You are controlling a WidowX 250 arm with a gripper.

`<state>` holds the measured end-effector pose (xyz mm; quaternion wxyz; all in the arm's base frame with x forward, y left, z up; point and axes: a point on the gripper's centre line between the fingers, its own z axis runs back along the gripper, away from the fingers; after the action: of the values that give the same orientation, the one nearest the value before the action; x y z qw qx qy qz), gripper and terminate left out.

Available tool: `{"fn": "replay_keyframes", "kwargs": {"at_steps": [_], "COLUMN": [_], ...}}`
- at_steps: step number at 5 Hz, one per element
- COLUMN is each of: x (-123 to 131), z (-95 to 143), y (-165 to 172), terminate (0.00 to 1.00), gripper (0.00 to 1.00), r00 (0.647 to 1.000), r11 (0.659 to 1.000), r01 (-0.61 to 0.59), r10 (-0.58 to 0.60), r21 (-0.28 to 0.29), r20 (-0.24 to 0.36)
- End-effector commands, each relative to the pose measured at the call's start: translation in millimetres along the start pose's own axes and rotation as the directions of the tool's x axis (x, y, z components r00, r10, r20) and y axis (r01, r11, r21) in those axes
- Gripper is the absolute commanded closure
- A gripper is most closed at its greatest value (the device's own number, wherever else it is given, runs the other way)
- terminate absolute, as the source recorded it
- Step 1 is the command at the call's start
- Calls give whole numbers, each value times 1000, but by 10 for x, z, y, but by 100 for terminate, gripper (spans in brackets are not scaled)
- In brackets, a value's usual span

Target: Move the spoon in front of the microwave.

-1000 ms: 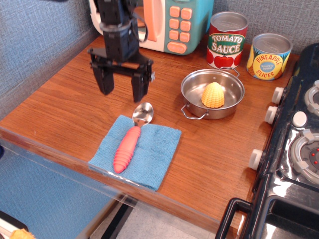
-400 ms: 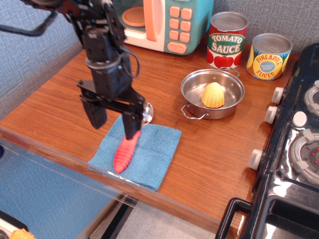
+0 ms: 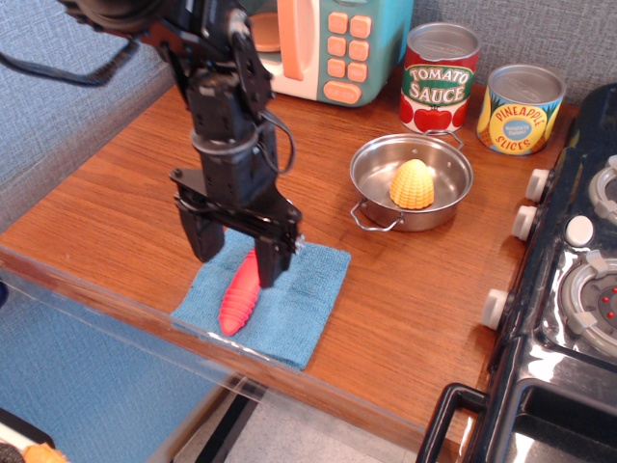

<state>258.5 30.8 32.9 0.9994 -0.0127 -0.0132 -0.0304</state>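
The spoon (image 3: 237,293) lies on a blue cloth (image 3: 294,301) near the counter's front edge. Only its ribbed red-pink handle shows; the silver bowl is hidden behind my gripper. My gripper (image 3: 237,255) is open and hangs just over the upper part of the handle, one finger on each side of it. I cannot tell whether the fingers touch the spoon. The teal microwave (image 3: 333,43) with white and peach door and pink buttons stands at the back of the counter, behind my arm.
A steel pan (image 3: 381,174) holding a yellow corn piece (image 3: 413,184) sits right of centre. A tomato sauce can (image 3: 440,77) and a pineapple slices can (image 3: 520,109) stand at the back right. A toy stove (image 3: 569,289) fills the right edge.
My gripper has moved from near the microwave toward the front and down, and now straddles the spoon's handle, covering the bowl. The spoon and cloth have not moved.
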Motion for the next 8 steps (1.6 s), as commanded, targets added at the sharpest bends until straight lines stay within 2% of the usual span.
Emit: {"fn": "replay_keyframes", "kwargs": {"at_steps": [1,5,6,8], "x": [23,57,59,50], "z": [-8,-128,-141,-67], "y": [2,55,57,33], "terminate": [0,0,0,0], "gripper": [0,0,100,100], "r00": [1000,999,999,1000], "r11": [999,998,998,999], "r01": [-2,-32,-33,-26], "r10": [1,32,33,25], "r21": [33,45,47,41], "r20": [26,-2,-6,17]}}
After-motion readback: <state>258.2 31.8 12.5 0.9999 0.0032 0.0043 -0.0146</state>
